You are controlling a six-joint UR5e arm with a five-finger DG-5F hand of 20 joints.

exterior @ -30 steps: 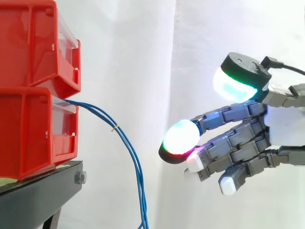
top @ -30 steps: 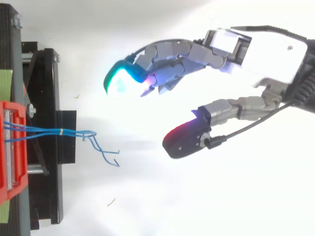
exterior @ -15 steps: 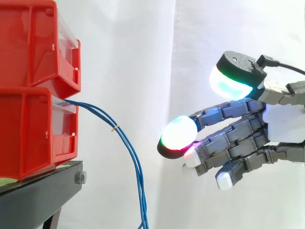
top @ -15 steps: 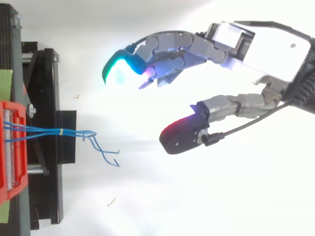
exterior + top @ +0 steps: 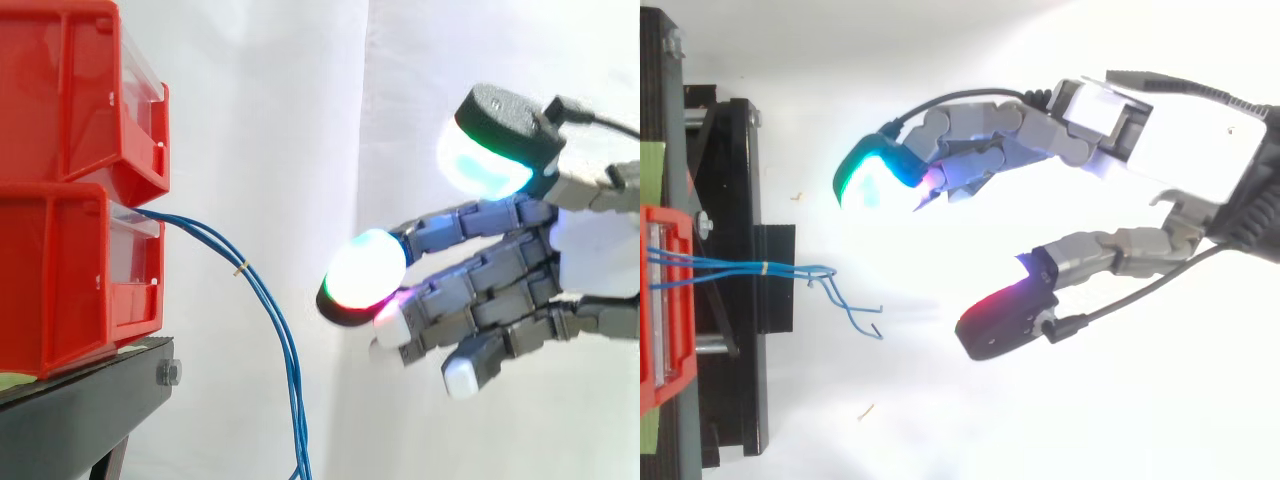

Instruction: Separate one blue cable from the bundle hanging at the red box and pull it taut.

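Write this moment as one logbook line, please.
hand: fingers open, holding nothing | blue cables: bundled, hanging from red box | contact: none, hand apart from cables

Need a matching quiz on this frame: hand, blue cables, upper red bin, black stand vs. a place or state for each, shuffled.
Things:
1. hand
2. blue cables
3. upper red bin
4. black stand

Places or states:
A. beneath both bins
B. open, apart from the cables
C. stacked on the lower red bin
D. hanging from the lower red bin's front

Pairs: 1-B, 2-D, 3-C, 4-A
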